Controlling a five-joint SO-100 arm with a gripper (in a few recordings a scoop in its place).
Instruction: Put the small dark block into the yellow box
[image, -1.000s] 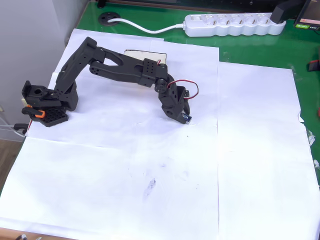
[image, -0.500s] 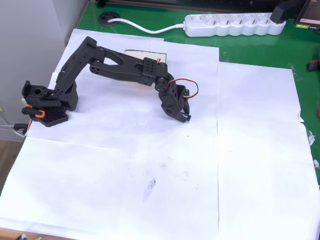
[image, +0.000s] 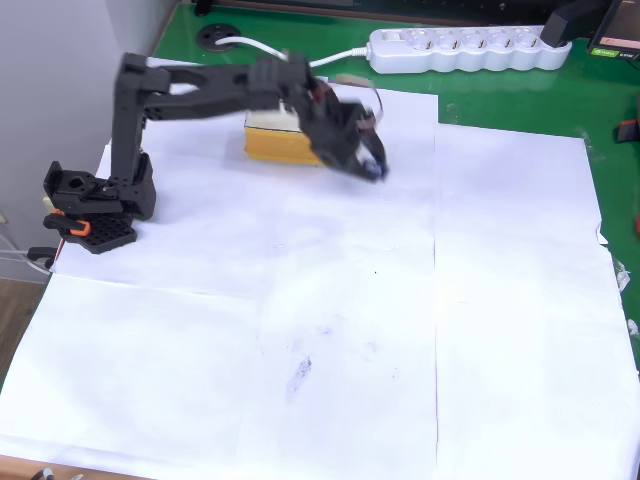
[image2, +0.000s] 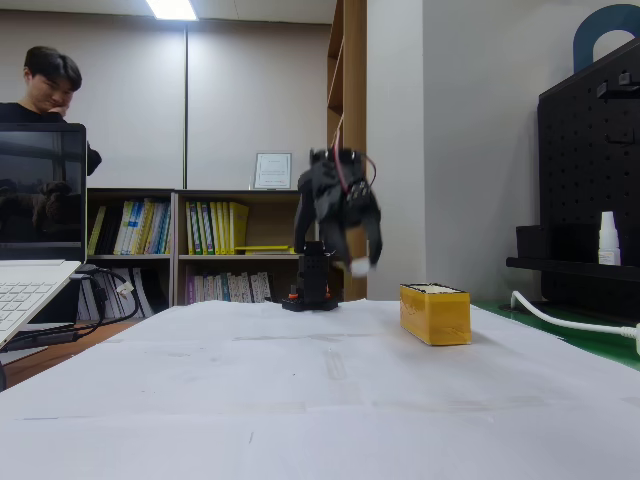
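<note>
The small dark block (image: 376, 170), blurred, is seen clamped between the fingers (image2: 358, 262), raised above the paper-covered counter (image: 480, 330) just beside the mustard-sided, cream-topped rectangular yellow box (image2: 435, 314).

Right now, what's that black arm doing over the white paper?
The black robot arm has lifted its gripper off the white paper-covered table, with a small dark block pinched in the jaws. In the fixed view it hangs in the air, raised just to the right of the mustard-yellow rectangular box. The picture is blurred there. The block is not yet in the box.
</note>
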